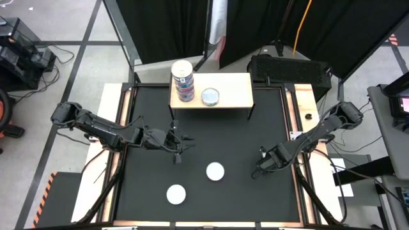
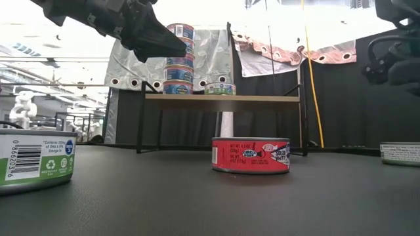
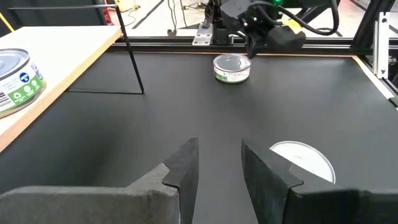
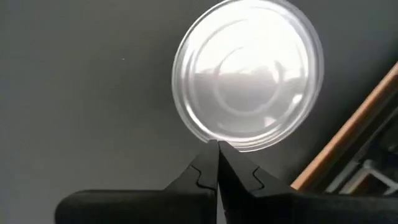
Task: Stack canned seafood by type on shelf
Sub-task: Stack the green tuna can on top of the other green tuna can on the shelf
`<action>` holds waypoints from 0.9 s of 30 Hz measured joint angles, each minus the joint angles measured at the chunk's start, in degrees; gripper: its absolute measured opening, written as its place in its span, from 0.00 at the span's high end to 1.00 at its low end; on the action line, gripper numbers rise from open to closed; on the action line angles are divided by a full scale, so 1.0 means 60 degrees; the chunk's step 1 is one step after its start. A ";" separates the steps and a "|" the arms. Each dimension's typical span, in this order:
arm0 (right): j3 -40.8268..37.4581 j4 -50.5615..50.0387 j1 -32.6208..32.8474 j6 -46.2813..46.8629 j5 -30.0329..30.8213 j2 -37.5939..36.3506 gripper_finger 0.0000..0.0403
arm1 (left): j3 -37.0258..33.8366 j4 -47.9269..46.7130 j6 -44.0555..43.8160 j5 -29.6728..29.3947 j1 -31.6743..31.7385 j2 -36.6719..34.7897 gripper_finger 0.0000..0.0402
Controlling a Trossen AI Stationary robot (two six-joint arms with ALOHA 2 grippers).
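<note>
- The shelf (image 1: 230, 96) sits at the top centre of the high view, at the far edge of the black bench (image 1: 211, 140).
- On its left end there's a stack of blue-label tins (image 1: 183, 80), five high judging by the low view (image 2: 178, 59).
- Right beside that stack is a single green-label tin (image 1: 210, 96), flat on the wood top.
- Red-label tin (image 1: 215, 171) is out on the open mat, lower middle of the high view, sitting dead centre in the low view (image 2: 251, 155).
- Another tin with a green and white label (image 1: 176, 194) is near the bottom edge of the high view, left of centre. It fills the lower left corner of the low view (image 2: 36, 159).
- Left tool (image 1: 177, 152) hangs over the mat left of centre, up and left of the red-label tin. Its fingers (image 3: 186, 168) stand a narrow gap apart with nothing between them.
- Right tool (image 1: 261, 160) is over by the right side of the mat, fingers pressed fully together, empty.
- Its wrist view looks straight down on one more tin's silver lid (image 4: 249, 74), with the closed tips (image 4: 217, 155) at the lid's edge; can't tell if they actually touch it.
- That same tin shows at the right edge of the low view (image 2: 400, 154), close to the bench's wooden border.
</note>
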 joint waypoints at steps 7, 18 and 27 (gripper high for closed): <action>-0.0496 0.0592 0.0002 0.0268 -0.0095 -0.0009 1.00 | 0.0000 0.0012 0.0004 0.0000 -0.0001 0.0000 0.69; -0.0596 0.0961 0.0403 0.0751 -0.0261 0.0051 1.00 | 0.0000 0.0005 0.0003 0.0000 0.0000 0.0000 0.69; -0.0587 0.1139 0.1350 0.1905 -0.0050 0.0612 1.00 | 0.0000 -0.0001 0.0005 0.0000 -0.0004 0.0000 0.69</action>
